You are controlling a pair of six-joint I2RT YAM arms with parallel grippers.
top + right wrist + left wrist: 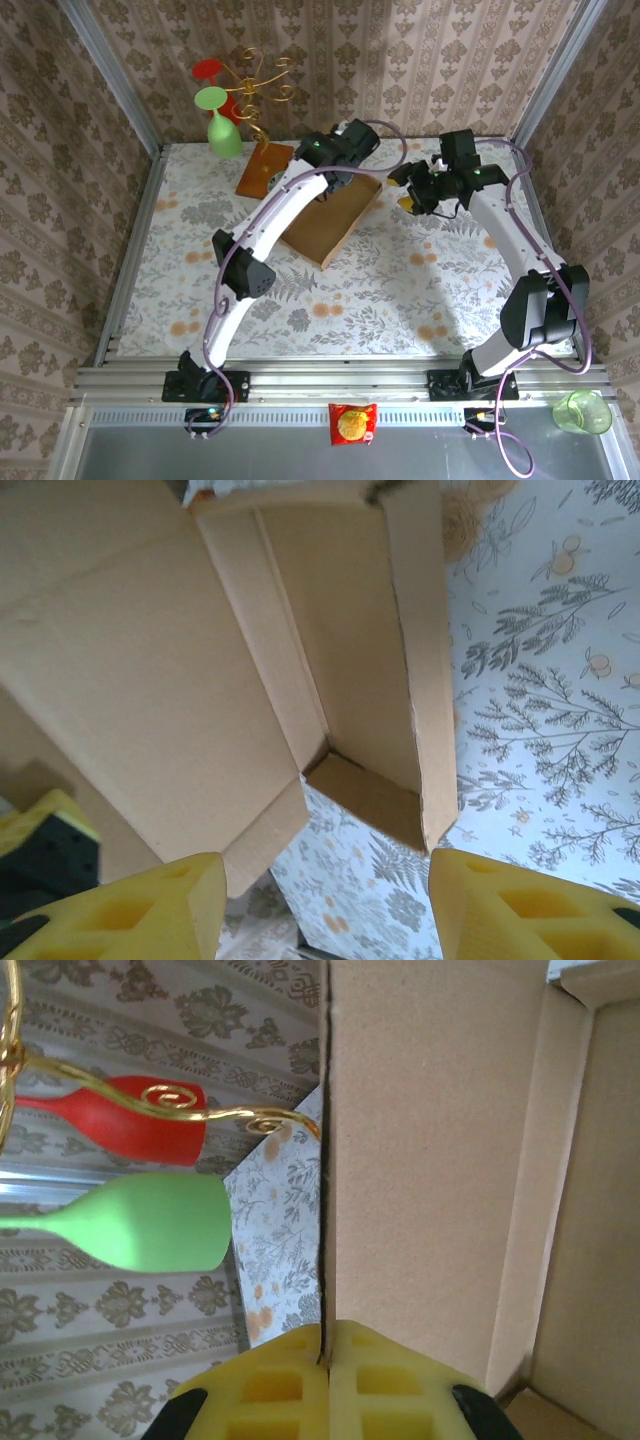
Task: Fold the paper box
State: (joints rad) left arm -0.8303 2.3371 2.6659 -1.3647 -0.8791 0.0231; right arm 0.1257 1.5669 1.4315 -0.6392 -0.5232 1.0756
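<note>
The paper box (333, 218) is brown cardboard, partly folded and tilted, at the middle back of the table. My left gripper (338, 180) is at its far edge. In the left wrist view the yellow fingers (270, 1385) of that gripper (327, 1360) are shut on the thin edge of an upright cardboard panel (430, 1160). My right gripper (408, 192) hovers just right of the box. Seen from the right wrist, it (325, 910) is open, and the box's end flaps and side wall (350, 630) lie just ahead of the gap, with nothing pinched.
A gold wire stand (255, 75) on an orange-brown base board (264, 168) stands at the back left, with a red glass (130, 1120) and a green glass (150, 1222). A green cup (582, 411) and a snack packet (352, 422) lie past the near rail. Patterned walls enclose the table.
</note>
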